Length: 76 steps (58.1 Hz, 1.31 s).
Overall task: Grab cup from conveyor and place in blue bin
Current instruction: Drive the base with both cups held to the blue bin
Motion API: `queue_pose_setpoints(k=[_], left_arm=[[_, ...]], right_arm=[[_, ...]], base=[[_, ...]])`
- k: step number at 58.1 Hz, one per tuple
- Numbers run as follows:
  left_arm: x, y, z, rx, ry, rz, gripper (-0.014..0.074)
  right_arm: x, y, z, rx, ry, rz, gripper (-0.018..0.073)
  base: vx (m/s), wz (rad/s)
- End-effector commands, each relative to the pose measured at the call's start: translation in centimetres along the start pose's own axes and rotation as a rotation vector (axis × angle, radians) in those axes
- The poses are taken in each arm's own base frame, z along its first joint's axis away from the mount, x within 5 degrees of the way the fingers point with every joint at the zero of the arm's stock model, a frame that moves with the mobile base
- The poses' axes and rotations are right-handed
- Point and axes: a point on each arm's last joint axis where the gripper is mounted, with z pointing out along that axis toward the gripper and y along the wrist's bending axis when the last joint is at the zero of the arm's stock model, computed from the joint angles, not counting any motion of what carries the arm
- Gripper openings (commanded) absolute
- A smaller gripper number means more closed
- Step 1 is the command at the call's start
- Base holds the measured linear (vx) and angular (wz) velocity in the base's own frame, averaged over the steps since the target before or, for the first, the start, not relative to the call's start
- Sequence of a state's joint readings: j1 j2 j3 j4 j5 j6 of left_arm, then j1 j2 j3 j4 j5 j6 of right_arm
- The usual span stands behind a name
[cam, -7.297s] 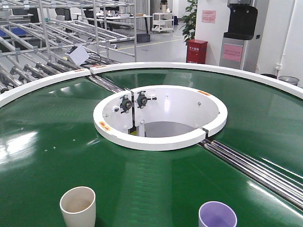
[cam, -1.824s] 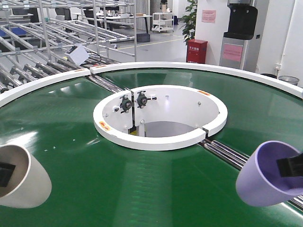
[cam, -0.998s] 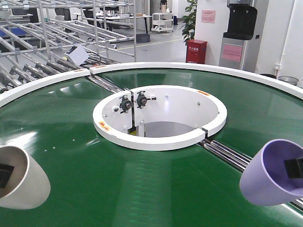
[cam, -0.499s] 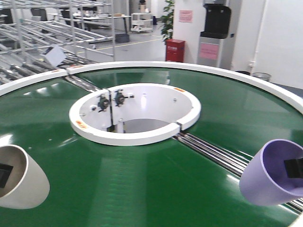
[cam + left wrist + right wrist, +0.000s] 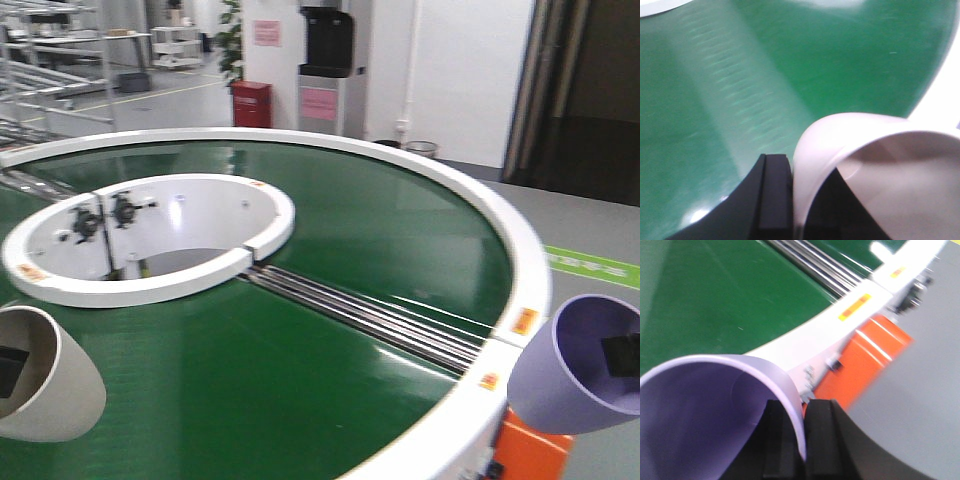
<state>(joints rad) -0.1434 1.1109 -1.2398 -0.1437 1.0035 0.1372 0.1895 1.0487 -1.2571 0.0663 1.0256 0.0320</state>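
Two cups are up in the air, one in each claw. The cream cup (image 5: 45, 375) hangs over the near left part of the conveyor (image 5: 330, 240). It looks lifted off the green belt. The purple cup (image 5: 580, 365) is out past the white outer rim (image 5: 520, 270) at the near right edge. It hangs above the orange box (image 5: 530, 455) and the grey floor (image 5: 590, 220).

The left claw (image 5: 799, 210) is pinched tight on the cream cup's wall. One black finger is outside the wall and the other is inside the cup. The right claw (image 5: 800, 445) holds the purple cup the same way, with the thin wall squeezed between its two fingers. A pinch on the rim is a good way to hold such a cup, I think, because the cup is too fat to wrap around.

Both cups lean over on their sides, with their open mouths facing the front camera. That is likely because each claw reaches in from the robot's side, so the cup tips with it.

The steel rollers (image 5: 370, 315) cross the belt between the two cups, farther from the robot.

The blue bin is not in any view, so I cannot say where it is. The grabbing part looks done. The cups must next be carried to the bin and let go.
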Motion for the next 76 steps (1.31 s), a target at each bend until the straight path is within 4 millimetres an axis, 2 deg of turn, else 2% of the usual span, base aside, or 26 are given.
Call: queue_pose_setpoints(k=[1, 45, 76], left_arm=[[-1.16, -0.34, -1.55, 0.008, -0.118, -0.009, -0.0005], [-1.16, -0.34, -1.55, 0.008, -0.118, -0.009, -0.0005], [-1.07, -0.36, -1.54, 0.009, -0.108, -0.009, -0.0005]], right_arm=[[-1.13, 0.02, -1.34, 0.003, -0.115, -0.008, -0.0009], [-1.00, 0.02, -1.32, 0.003, -0.102, -0.008, -0.0009], [-1.00, 0.02, -1.32, 0.003, -0.102, -0.008, -0.0009]], base=[[-0.13, -0.51], [-0.10, -0.50], [0.09, -0.59]])
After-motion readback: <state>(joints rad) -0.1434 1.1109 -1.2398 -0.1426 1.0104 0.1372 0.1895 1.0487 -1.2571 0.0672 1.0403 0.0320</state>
